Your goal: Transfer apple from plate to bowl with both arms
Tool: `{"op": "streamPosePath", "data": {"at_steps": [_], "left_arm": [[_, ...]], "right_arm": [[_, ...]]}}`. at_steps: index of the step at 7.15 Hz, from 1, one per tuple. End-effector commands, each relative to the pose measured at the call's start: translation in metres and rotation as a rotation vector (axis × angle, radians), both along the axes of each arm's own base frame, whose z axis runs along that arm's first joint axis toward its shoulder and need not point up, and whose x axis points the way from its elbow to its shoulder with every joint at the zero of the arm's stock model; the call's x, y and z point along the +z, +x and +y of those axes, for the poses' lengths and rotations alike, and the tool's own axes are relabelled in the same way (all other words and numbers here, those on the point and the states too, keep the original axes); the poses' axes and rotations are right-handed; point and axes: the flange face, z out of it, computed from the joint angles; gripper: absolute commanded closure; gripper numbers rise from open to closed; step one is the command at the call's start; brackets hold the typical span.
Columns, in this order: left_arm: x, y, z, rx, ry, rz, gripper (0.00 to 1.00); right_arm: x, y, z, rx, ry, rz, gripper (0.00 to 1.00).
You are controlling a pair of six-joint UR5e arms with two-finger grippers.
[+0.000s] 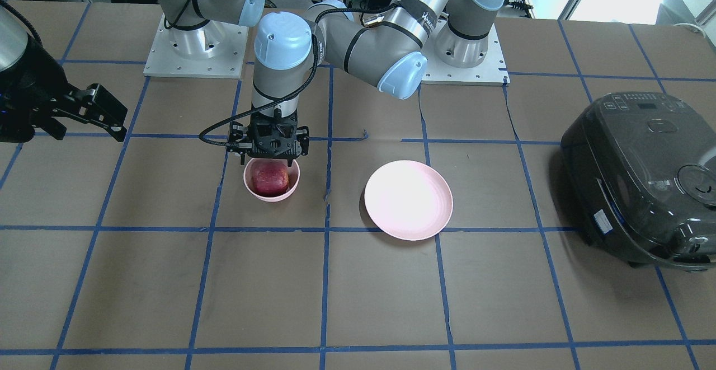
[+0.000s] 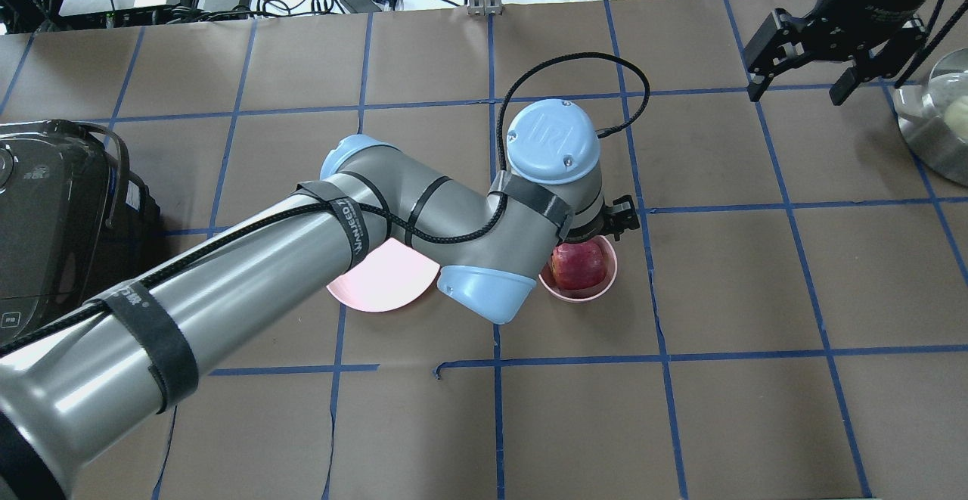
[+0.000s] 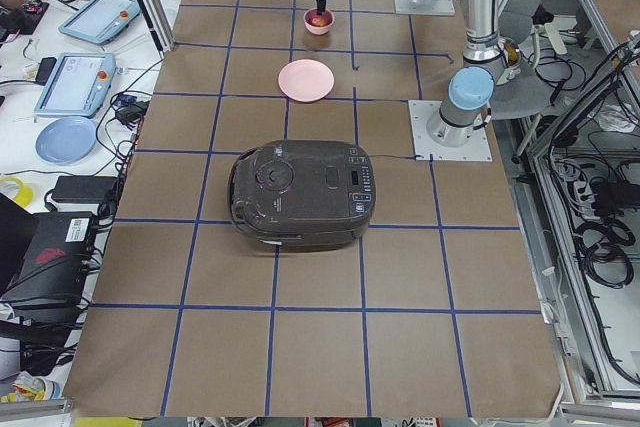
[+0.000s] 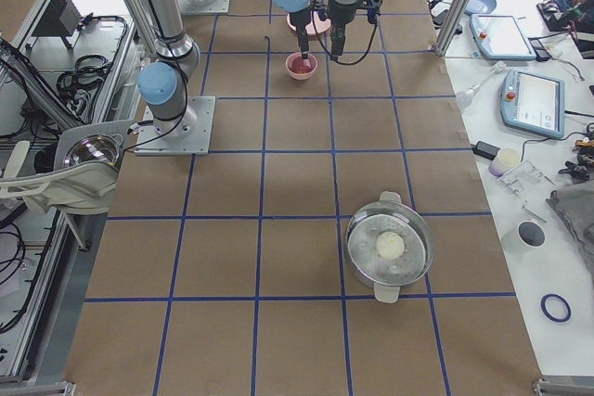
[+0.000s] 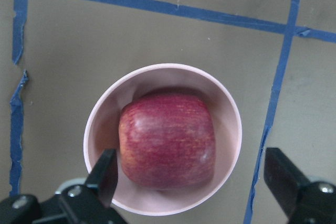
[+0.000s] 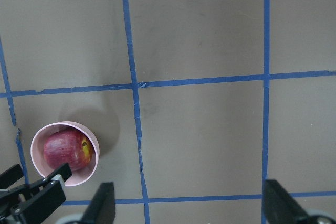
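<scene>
The dark red apple (image 1: 269,178) lies inside the small deep pink bowl (image 1: 272,197). My left gripper (image 1: 268,154) hangs straight above the bowl, open, its fingers (image 5: 105,174) still above the apple (image 5: 167,140) and clear of it. The wide pink plate (image 1: 408,199) sits bare to the bowl's side; in the overhead view my left arm hides part of the plate (image 2: 378,284). My right gripper (image 2: 796,95) is open and empty, high and far off to the robot's right. From up there its wrist view shows the apple (image 6: 65,150) in the bowl (image 6: 38,165).
A black rice cooker (image 1: 643,179) stands at the table's end on the robot's left. A steel pot (image 2: 934,129) with a pale round thing inside stands at the far right. Blue tape lines grid the brown table.
</scene>
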Motion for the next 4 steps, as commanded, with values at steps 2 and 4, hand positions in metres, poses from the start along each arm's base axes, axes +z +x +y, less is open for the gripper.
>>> {"op": "streamPosePath", "data": {"at_steps": [2, 4], "left_arm": [[0.075, 0.093, -0.035, -0.14, -0.039, -0.051, 0.0], [0.135, 0.177, -0.043, -0.149, -0.013, -0.12, 0.0]], "right_arm": [[0.01, 0.021, 0.01, -0.026, -0.009, 0.015, 0.0], [0.013, 0.062, 0.017, -0.038, -0.012, 0.018, 0.0]]}}
